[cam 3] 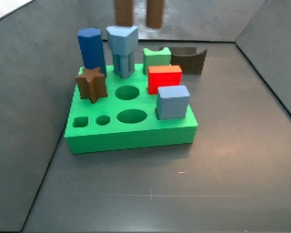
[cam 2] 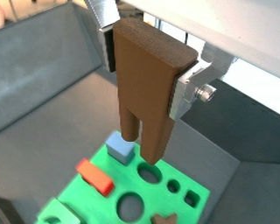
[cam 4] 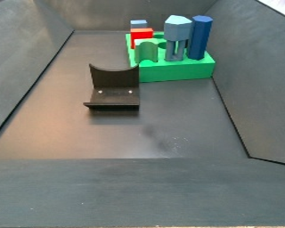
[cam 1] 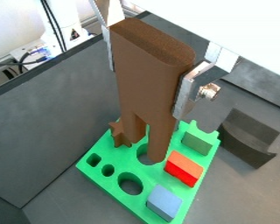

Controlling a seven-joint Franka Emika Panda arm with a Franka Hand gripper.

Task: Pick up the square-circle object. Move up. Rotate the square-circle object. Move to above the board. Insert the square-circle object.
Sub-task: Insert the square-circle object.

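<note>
Gripping the block (cam 1: 149,87) between its silver fingers (cam 1: 201,86), the end effector (cam 2: 149,66) hangs above the board (cam 1: 108,175) in both wrist views, clenched on the piece's upper part. The mid-brown block stands upright, its notched end pointing down, two prongs apart from the board's top. In a side view only those prong tips (cam 3: 137,13) show, at the frame's 12 o'clock edge, over the board's far side.

The green board (cam 3: 124,130) sits on the dark worktop (cam 3: 221,173). On it stand a dark blue cylinder (cam 3: 88,47) and a pale blue peg (cam 3: 121,50) toward 11 o'clock, a short brown star piece (cam 3: 92,84) at 9 o'clock, a red block (cam 3: 164,78) and a pale blue cube (cam 3: 173,102) toward 3 o'clock. Round holes (cam 3: 132,116) lie open near its front edge.

A dark fixture (cam 4: 110,86) stands on the floor, near the board but apart from it.
</note>
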